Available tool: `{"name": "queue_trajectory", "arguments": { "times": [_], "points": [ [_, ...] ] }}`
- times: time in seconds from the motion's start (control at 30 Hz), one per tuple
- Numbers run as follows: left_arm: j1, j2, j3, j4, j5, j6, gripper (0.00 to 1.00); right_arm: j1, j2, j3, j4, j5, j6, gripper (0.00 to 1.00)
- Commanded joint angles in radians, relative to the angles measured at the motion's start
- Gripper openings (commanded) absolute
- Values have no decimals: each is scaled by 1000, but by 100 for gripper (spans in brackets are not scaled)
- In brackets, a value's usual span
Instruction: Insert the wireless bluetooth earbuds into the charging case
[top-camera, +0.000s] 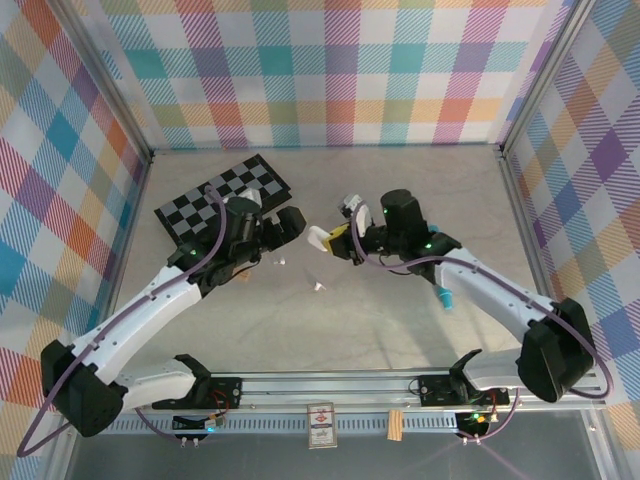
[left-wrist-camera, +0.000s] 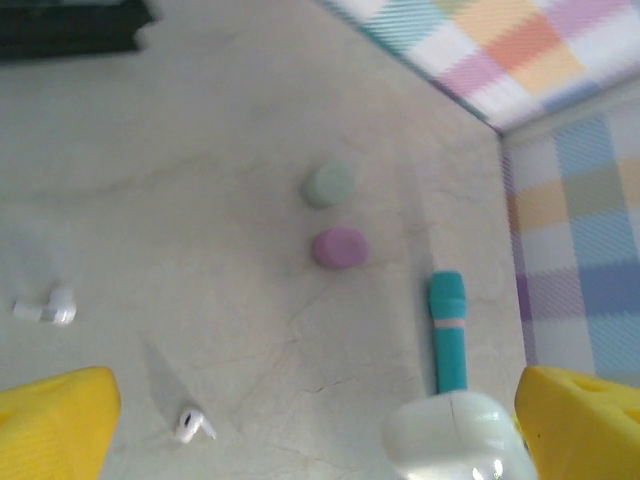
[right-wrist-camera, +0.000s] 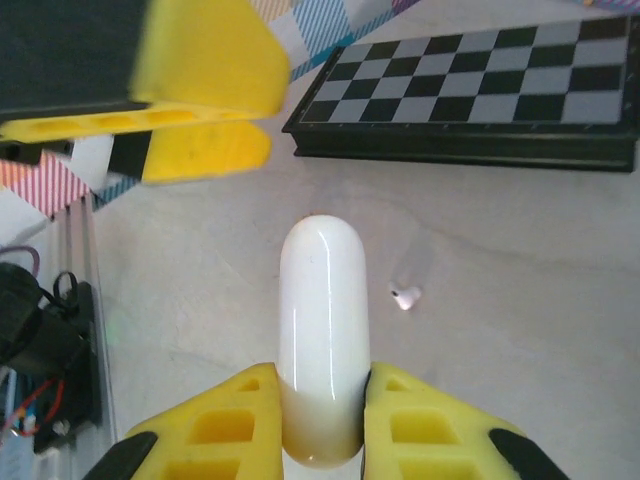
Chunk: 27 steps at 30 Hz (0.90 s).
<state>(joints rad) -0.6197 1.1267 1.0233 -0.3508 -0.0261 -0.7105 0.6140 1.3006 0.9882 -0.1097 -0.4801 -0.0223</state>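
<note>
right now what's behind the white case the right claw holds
Bare table, one white earbud, then the checkerboard. The table directly under the case is hidden.

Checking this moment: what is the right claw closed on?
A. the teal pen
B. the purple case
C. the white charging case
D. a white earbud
C: in the right wrist view the right claw clamps the near end of the white charging case from both sides.
</note>
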Motion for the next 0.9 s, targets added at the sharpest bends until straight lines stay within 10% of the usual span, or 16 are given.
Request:
{"name": "queue_trajectory", "arguments": {
  "times": [0.0, 0.43, 0.87],
  "points": [
    [-9, -25, 15, 111, 189, 381, 100, -27, -56, 74, -225, -64, -192, 14],
    [-11, -45, -79, 373, 815, 792, 87, -45, -98, 299, -590, -276, -408, 13],
    [-26, -73, -122, 364, 958, 946, 46, -45, -74, 377, -627, -339, -439, 11]
  ]
}}
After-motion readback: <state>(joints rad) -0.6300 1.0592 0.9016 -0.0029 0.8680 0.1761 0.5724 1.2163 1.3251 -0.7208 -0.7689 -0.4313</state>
